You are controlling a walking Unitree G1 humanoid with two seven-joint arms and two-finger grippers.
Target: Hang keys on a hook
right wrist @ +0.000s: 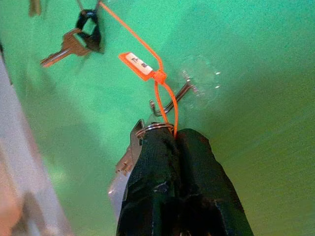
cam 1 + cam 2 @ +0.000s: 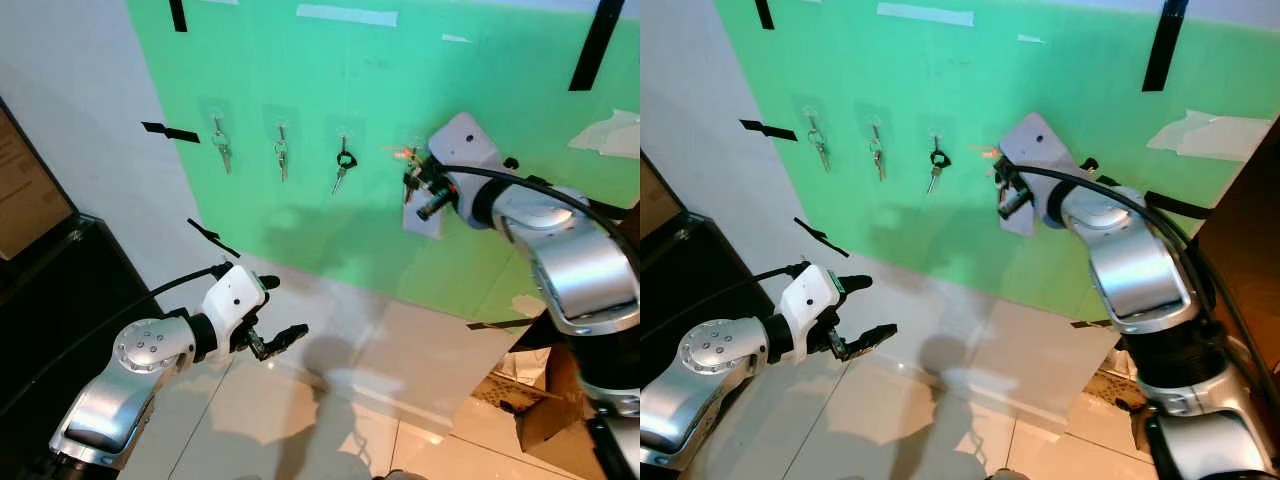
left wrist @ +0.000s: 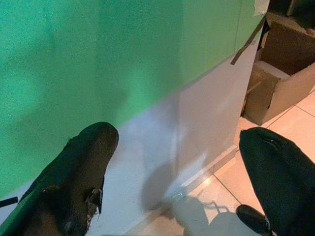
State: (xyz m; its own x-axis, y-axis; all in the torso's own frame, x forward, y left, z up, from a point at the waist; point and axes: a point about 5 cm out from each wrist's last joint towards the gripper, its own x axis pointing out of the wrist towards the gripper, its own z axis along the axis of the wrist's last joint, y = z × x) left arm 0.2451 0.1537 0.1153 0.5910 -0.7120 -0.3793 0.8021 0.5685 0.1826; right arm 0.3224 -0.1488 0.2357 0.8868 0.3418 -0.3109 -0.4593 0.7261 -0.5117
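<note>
A green sheet covers the wall (image 2: 330, 250), held by black tape, with pale wall and glossy tiles below. The keys (image 1: 129, 155) are pinched at their split ring between the clenched fingers of the right gripper (image 1: 173, 142), held up against the sheet just beside a clear stick-on hook (image 1: 183, 93); an orange plastic tie with a small orange tag (image 1: 135, 65) trails from the ring. The bunch looks light, hard and slick metal, apt to swing and jingle, so the ring is likely the best place to hold, leaving its loop free for the hook's thin metal prong. The tie is stiff and could snag. Three other key sets (image 2: 282, 152) hang on like hooks alongside. The left gripper (image 2: 268, 322) hangs low, fingers spread and empty
</note>
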